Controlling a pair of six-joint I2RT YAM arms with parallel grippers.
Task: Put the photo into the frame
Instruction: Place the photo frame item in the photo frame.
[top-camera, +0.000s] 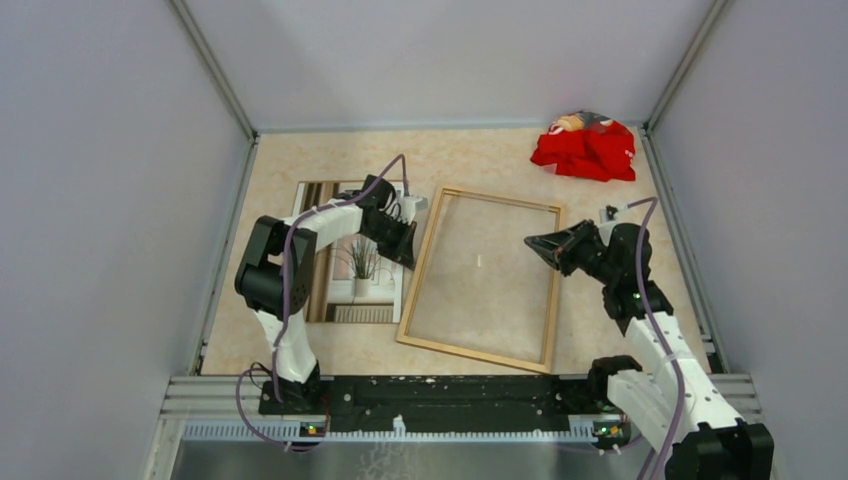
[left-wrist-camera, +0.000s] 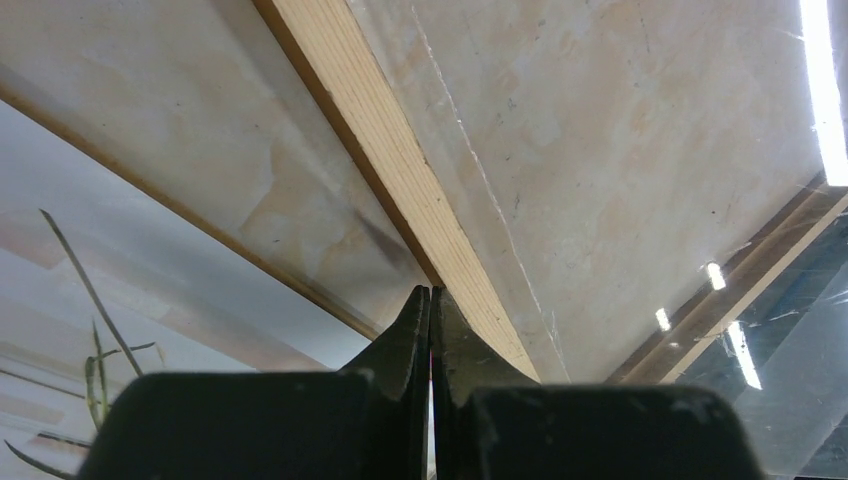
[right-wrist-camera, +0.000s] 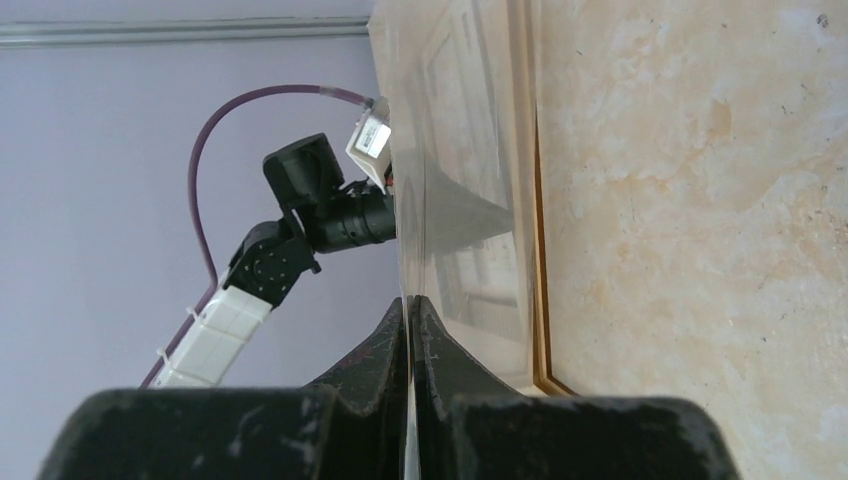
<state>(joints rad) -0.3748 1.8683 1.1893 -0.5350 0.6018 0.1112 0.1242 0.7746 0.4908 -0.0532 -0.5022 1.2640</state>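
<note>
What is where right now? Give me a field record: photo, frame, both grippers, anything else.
photo: face up on the table, left of the frame, not in it
frame: lying flat, pale wood side up
left gripper: shut, tips by the frame's left rail
right gripper: shut, by the frame's right rail
other: red crumpled item at the far right corner

The frame (top-camera: 470, 351) shows me pale, bare-looking wood, matt, with a fine straight grain and a darker edge. The pane (left-wrist-camera: 620, 170) held up by my right gripper is clear and glossy (lamps glare off it in bright strips). The photo (top-camera: 362, 285) looks like smooth printed paper. The table (top-camera: 470, 160) has a marble-patterned finish, smooth and dull. My left gripper (left-wrist-camera: 430, 292) and right gripper (right-wrist-camera: 408, 302) are black plastic, matt and finely scuffed.
</note>
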